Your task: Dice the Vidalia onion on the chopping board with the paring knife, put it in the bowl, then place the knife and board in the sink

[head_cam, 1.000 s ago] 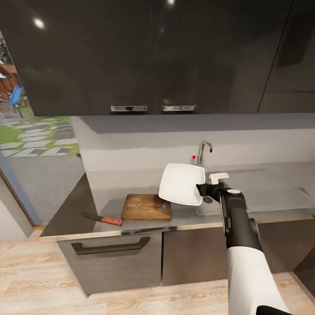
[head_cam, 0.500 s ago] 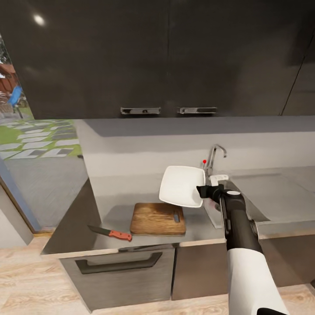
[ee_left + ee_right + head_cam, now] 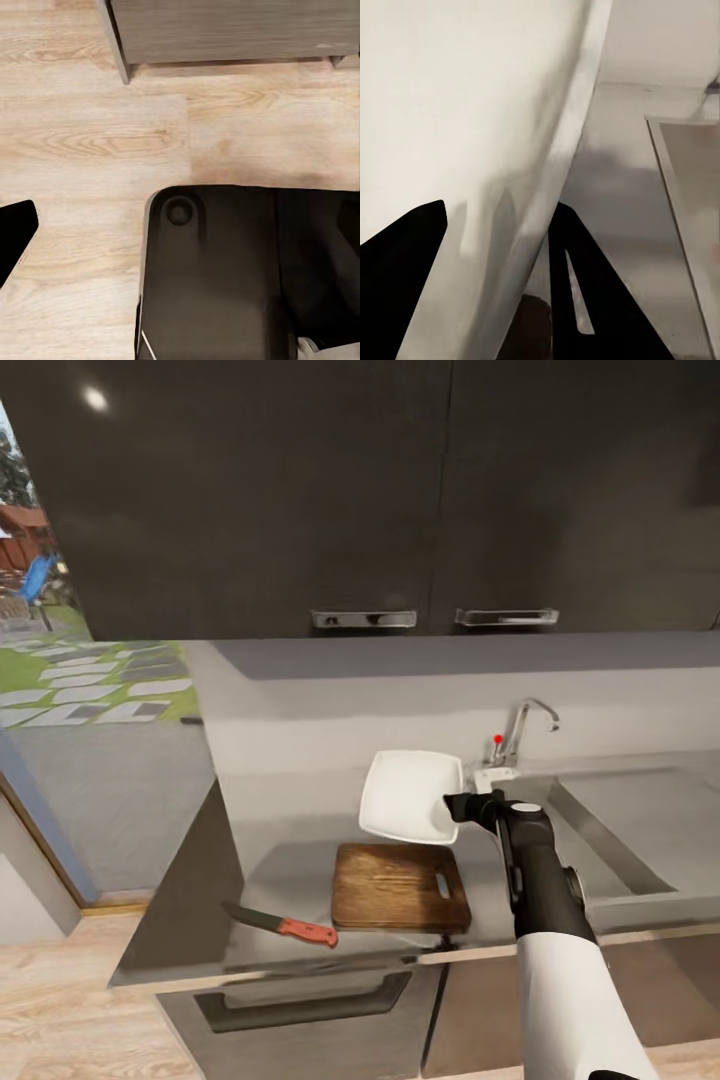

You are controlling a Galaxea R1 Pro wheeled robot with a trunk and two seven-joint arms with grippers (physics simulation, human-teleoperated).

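**The right gripper holds the white bowl up over the counter**

The right gripper (image 3: 462,806) pinches the rim of the bowl (image 3: 410,796). In the right wrist view its two dark fingers (image 3: 585,300) sit on each side of the bowl's edge, one on the inside and one on the outside. The bowl (image 3: 465,135) is white and shiny. It is tilted up on its side, so its open face looks toward the robot. It hangs in the air above the far edge of the chopping board (image 3: 400,887) and does not touch it.

The chopping board is brown wood and lies flat on the countertop (image 3: 290,860), close to the front edge. The paring knife (image 3: 281,926) lies on the countertop to the left of the board, near it but not touching. Its orange-red handle points toward the board and its dark blade points away to the left.

The sink (image 3: 640,830) is to the right of the board, set down into the countertop. The chrome tap (image 3: 525,725) with a red dot stands at the back of it. I cannot see an onion in the part of the sink that shows.

Black cabinets (image 3: 380,490) hang above the counter.

The left wrist view looks down at the light wood floor (image 3: 150,135) and a dark part of the robot (image 3: 225,277). I cannot tell if the left gripper is spread or pressed together.
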